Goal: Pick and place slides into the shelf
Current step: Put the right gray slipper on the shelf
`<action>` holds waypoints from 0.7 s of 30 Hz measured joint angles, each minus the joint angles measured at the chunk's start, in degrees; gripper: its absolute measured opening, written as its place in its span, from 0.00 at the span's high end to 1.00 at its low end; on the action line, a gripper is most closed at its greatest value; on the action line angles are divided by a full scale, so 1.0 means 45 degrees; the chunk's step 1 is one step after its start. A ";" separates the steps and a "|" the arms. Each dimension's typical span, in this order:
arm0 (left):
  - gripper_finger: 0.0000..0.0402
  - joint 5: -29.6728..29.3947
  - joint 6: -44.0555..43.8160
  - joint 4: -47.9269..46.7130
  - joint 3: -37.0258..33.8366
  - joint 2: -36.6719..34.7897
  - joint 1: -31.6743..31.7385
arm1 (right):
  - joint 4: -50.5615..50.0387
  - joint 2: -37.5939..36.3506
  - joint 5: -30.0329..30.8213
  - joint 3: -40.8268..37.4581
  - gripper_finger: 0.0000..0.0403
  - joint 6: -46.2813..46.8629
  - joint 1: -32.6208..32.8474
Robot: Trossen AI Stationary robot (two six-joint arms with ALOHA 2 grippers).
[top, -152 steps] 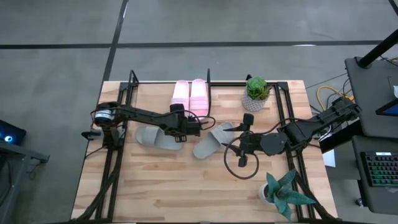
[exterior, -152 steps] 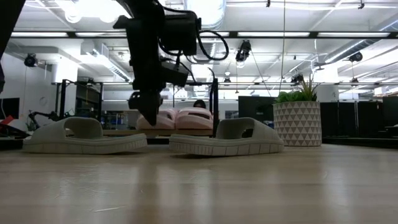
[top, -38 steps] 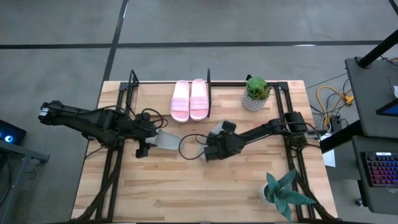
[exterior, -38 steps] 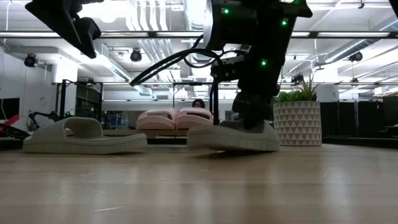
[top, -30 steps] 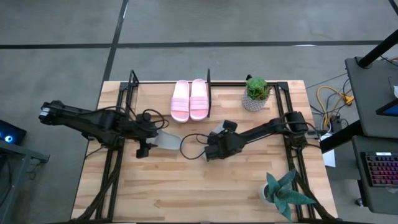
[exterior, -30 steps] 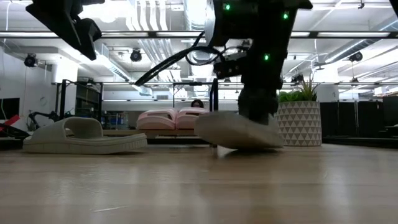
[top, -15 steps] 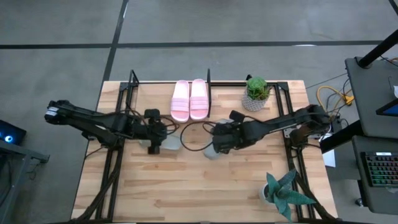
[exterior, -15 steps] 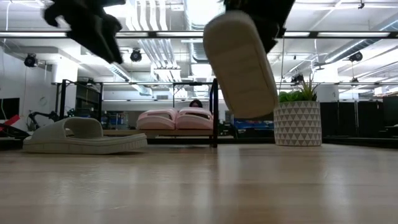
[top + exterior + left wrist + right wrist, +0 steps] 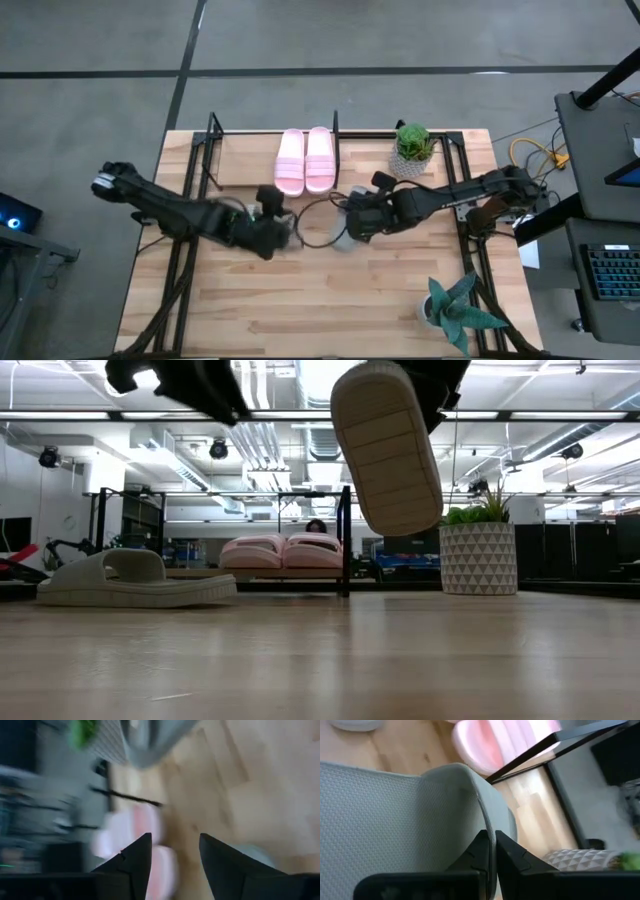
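Grey-green slide (image 9: 388, 450) hangs clear of the pale wood bench (image 9: 400, 660), pinched in the right jaws; its twin (image 9: 135, 580) lies flat. Left jaws gape empty. Pink slides (image 9: 306, 160) occupy the shelf (image 9: 335, 135).

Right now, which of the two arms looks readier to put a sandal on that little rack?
Likely the right. Its gripper is pinched on a grey-green slide, lifted off the table beside the shelf with the pink pair. The left gripper is open and empty above the other grey slide.
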 joint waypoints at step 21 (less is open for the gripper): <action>0.54 -0.4307 0.4995 0.4533 0.0965 0.2299 -0.2231 | 0.2045 -0.0095 0.1688 -0.0003 0.98 -0.1957 -0.0776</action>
